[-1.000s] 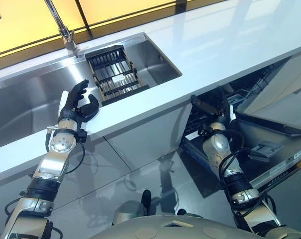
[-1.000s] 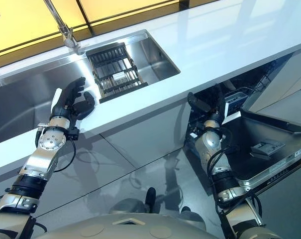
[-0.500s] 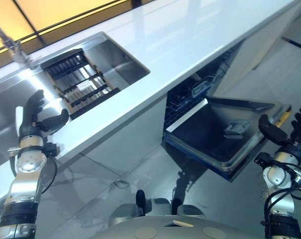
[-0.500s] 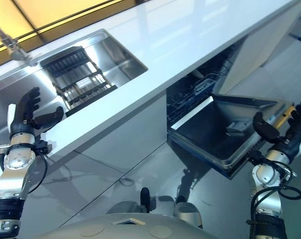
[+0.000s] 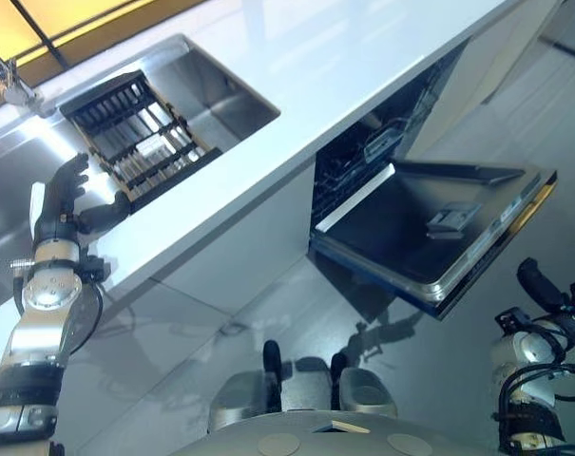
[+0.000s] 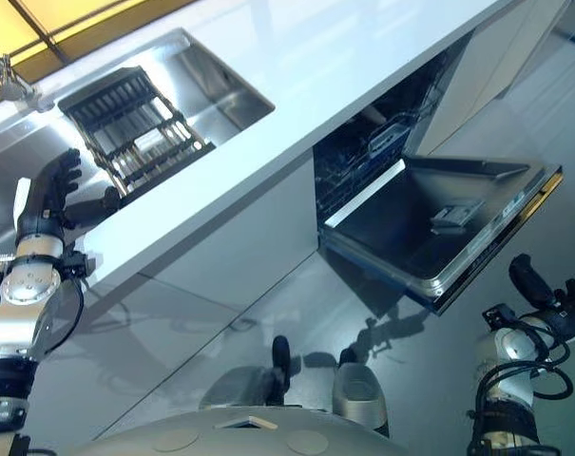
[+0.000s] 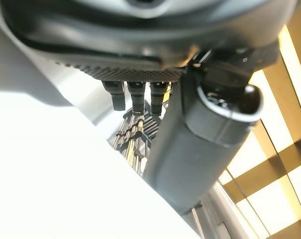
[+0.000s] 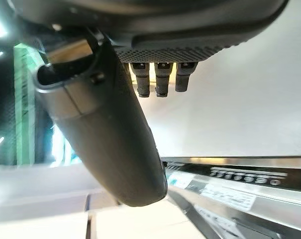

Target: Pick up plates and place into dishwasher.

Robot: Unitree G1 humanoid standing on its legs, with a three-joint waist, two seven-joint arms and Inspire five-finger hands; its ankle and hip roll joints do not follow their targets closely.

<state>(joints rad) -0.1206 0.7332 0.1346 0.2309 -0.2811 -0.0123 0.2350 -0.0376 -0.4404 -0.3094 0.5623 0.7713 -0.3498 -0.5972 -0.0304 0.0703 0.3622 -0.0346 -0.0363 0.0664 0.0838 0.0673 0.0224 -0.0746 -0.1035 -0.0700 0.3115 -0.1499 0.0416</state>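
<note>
0 plates visible; both hands empty, fingers loose: left hand (image 5: 67,204) by sink rack (image 5: 135,142), right hand (image 6: 546,299) below open dishwasher door (image 5: 439,237). Risk: right arm clipping door.

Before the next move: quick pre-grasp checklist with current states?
1. Dishwasher door open: ok, folded down below the counter.
2. Left hand free: ok, open, holding nothing, raised at the sink's edge beside the black rack.
3. Right hand free: ok, open and empty, low beside the door's outer edge.
4. Plate located: not ok, no plate can be made out in the rack or sink.
5. Lower basket has room: cannot tell, interior is dark.
</note>
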